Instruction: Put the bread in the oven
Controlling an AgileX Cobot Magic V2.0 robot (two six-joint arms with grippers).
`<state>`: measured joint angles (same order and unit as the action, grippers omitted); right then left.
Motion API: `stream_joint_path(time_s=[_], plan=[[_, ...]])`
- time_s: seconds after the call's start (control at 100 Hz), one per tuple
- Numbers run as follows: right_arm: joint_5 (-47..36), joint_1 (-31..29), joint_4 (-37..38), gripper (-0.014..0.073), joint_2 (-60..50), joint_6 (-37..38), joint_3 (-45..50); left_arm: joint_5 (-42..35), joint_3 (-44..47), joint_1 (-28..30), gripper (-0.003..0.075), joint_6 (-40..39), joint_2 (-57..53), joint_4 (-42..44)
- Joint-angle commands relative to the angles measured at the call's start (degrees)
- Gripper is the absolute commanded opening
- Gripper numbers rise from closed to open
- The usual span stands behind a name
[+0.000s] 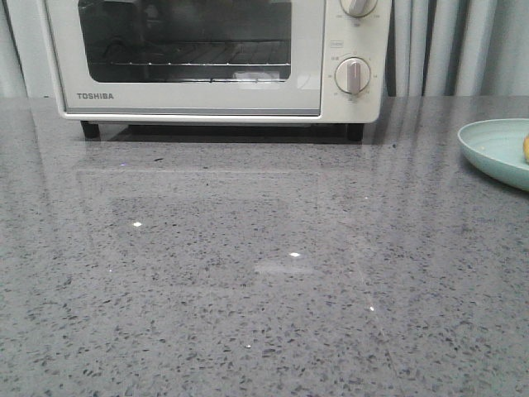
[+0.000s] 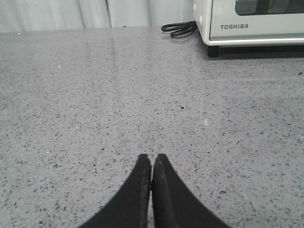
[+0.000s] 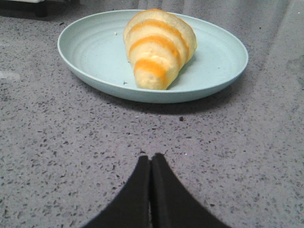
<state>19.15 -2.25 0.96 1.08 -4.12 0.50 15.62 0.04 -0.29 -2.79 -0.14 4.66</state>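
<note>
Grey speckled stone bench [image 1: 248, 273] fills the scene, polished enough to catch small bright glints of overhead light and a soft pale reflection on its surface. Behind it hangs a pale grey curtain [image 1: 450, 45], falling in vertical folds along the back edge. Well ahead of the left hand, a black power cable [image 2: 179, 28] lies coiled on the bench against the curtain's foot.

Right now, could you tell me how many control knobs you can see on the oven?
2, both on the oven's right-hand panel: the upper knob, cut off by the picture's top edge, and the lower knob directly beneath it. More may be hidden above.
</note>
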Motion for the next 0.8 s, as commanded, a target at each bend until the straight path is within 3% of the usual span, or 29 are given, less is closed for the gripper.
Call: stream_joint_path(time_s=[0.0, 0.79], plan=[[-1.7, -0.3, -0.1, -0.0075, 0.5, -0.2, 1.6, -4.6, 1.3, 0.1, -0.0021, -0.2, -1.5, -0.6], [-2.0, -0.3, -0.1, -0.0075, 0.5, -0.2, 1.6, -6.4, 1.3, 0.1, -0.0021, -0.2, -1.5, -0.6]])
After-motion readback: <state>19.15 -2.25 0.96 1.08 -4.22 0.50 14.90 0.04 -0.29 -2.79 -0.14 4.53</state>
